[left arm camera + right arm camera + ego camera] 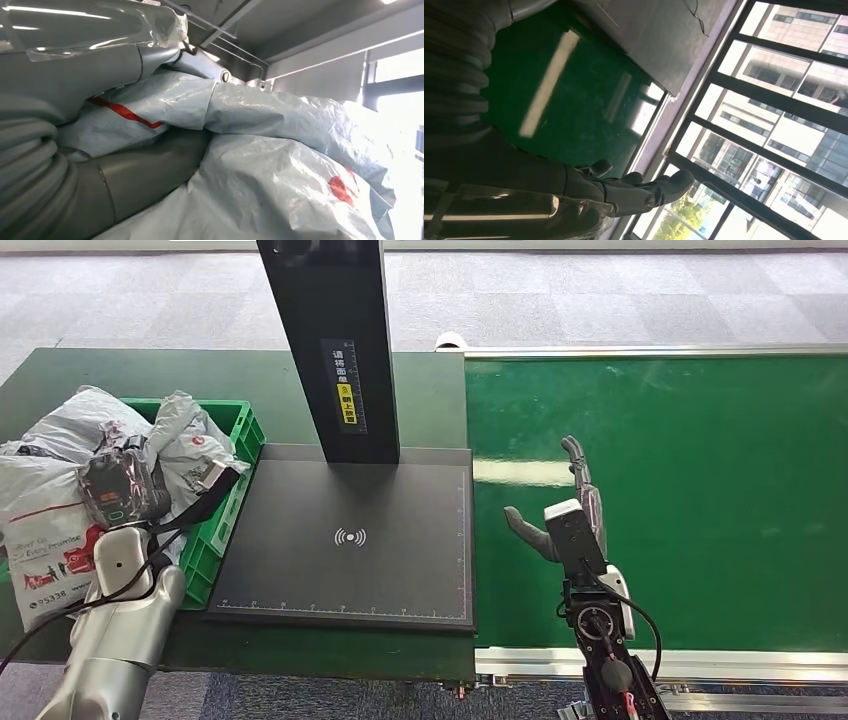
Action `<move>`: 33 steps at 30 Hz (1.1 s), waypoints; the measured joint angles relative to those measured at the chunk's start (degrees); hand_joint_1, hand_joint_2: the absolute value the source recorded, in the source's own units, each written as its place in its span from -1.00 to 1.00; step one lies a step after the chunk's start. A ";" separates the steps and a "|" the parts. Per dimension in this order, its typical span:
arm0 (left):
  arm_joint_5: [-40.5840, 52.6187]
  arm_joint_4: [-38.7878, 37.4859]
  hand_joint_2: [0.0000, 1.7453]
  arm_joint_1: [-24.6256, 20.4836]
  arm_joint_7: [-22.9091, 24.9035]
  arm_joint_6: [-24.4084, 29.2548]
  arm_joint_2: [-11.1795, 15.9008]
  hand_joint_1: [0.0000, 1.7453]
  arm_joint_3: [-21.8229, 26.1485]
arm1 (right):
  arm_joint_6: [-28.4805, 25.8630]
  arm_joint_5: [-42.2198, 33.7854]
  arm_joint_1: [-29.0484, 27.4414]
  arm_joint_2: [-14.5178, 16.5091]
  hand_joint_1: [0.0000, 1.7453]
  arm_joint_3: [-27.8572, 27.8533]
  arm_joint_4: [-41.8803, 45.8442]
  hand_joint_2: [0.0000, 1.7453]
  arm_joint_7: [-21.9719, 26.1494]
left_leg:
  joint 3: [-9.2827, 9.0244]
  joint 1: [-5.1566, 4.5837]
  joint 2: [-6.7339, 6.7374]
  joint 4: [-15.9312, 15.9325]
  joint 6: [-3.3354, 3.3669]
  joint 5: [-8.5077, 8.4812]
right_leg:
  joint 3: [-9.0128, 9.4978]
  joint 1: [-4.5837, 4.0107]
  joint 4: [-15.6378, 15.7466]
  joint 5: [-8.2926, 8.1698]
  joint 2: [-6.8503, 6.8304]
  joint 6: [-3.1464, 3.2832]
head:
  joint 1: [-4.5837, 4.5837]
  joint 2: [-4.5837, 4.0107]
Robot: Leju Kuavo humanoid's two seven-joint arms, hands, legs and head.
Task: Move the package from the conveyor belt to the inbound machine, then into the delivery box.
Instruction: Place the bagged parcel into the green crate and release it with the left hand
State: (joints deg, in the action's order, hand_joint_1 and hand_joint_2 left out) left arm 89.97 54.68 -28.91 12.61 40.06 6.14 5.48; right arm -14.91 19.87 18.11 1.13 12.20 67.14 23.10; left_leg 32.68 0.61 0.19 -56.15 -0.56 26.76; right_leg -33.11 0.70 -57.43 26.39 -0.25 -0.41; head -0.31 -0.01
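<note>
Over the green plastic delivery crate (pixel 243 436) at the table's left end, my left hand (pixel 122 485) lies among crumpled grey plastic mail packages (pixel 60 455), pressed against them; whether it grips one I cannot tell. My right hand (pixel 570 510) hovers over the green conveyor belt (pixel 700 490), fingers spread, holding nothing, beside the black inbound scanning platform (pixel 345 540).

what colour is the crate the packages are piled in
Green, seen best in the head view: the plastic crate left of the scanner platform.
</note>
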 joint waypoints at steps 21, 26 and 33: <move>-13.08 25.16 1.00 1.76 -54.37 0.14 -10.70 -1.00 18.41 | 0.56 -1.11 1.34 0.29 -1.00 1.27 -0.62 1.00 1.37 | 0.02 -0.03 0.11 0.00 0.00 0.02 | -0.02 0.03 0.00 -0.02 0.10 0.02 | 0.01 -0.01; -20.25 32.54 1.00 1.78 -53.07 0.13 -14.54 -1.00 22.39 | 0.55 -1.50 1.94 0.30 -1.00 1.86 -1.24 1.00 2.10 | 0.00 0.02 0.09 0.00 0.00 0.01 | -0.02 -0.01 0.00 -0.03 0.13 0.03 | 0.00 0.00; -30.62 39.67 1.00 2.98 -52.87 0.10 -15.92 -1.00 20.40 | 0.55 -2.22 2.72 0.30 -1.00 2.66 -2.15 1.00 3.20 | 0.00 0.02 0.09 0.00 -0.01 0.01 | -0.02 -0.02 -0.01 -0.03 0.13 0.03 | 0.00 0.01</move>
State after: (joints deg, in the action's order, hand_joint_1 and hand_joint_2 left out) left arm 59.35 94.35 -25.93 -40.25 40.16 -9.78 25.88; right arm -14.36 17.65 20.84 1.43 14.86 64.99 26.30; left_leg 32.68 0.63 0.28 -56.15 -0.56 26.77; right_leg -33.12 0.68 -57.44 26.36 -0.12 -0.37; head -0.31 -0.01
